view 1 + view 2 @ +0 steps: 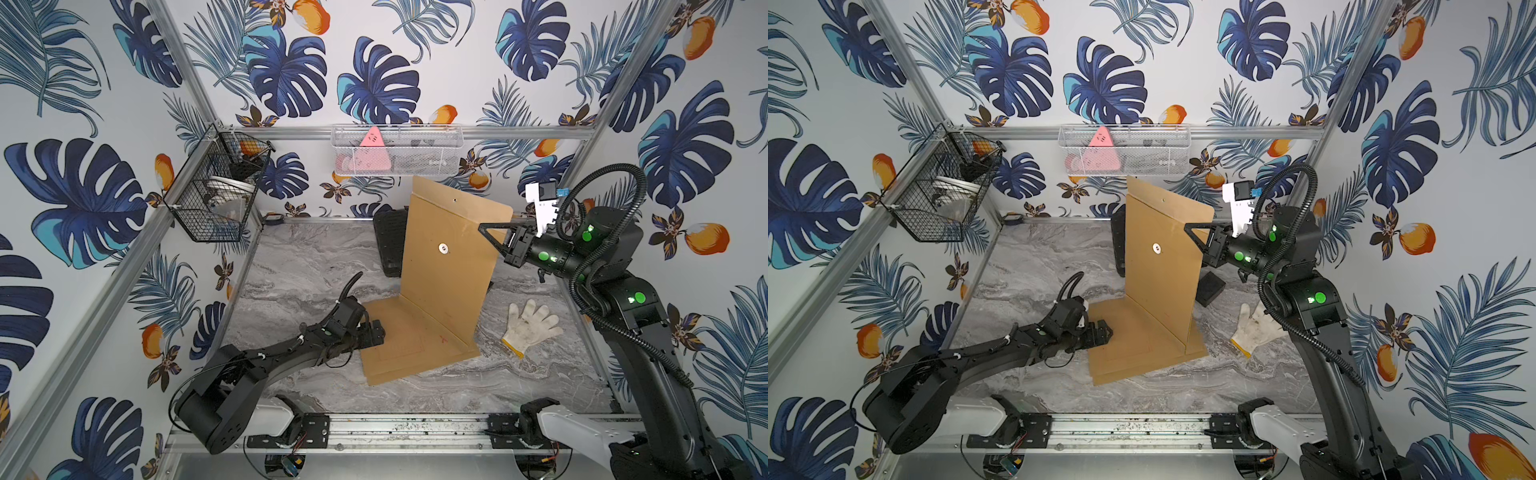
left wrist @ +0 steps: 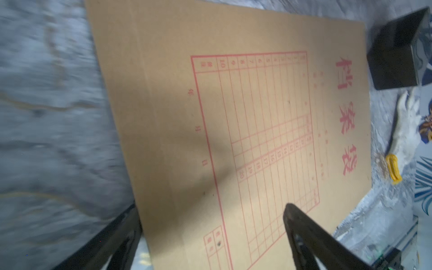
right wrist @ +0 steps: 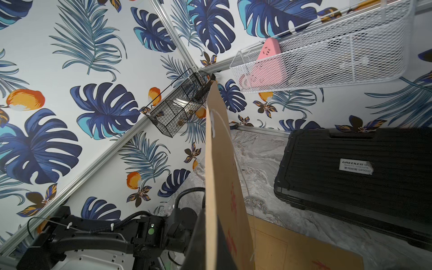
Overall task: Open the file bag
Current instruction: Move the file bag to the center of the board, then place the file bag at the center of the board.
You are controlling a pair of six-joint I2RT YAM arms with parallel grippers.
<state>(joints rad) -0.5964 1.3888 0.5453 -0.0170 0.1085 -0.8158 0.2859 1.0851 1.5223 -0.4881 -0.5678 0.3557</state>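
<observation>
A brown kraft file bag (image 1: 451,266) (image 1: 1163,257) stands upright on its lower edge, with a white string button on its left face and a flap at the top. My right gripper (image 1: 486,232) (image 1: 1192,232) is shut on its right edge. The right wrist view shows that edge (image 3: 214,177) between the dark fingers. A brown sheet with a red printed table (image 2: 245,121) (image 1: 399,345) lies flat under it; I cannot tell whether the two are joined. My left gripper (image 1: 376,332) (image 2: 210,210) hangs open over the flat sheet's left edge, holding nothing.
A white work glove (image 1: 530,326) lies right of the bag. A black tool case (image 3: 350,168) stands at the back behind it, and a small black box (image 1: 1210,286) sits beside it. A black wire basket (image 1: 216,191) and a white mesh basket (image 1: 397,149) hang on the walls.
</observation>
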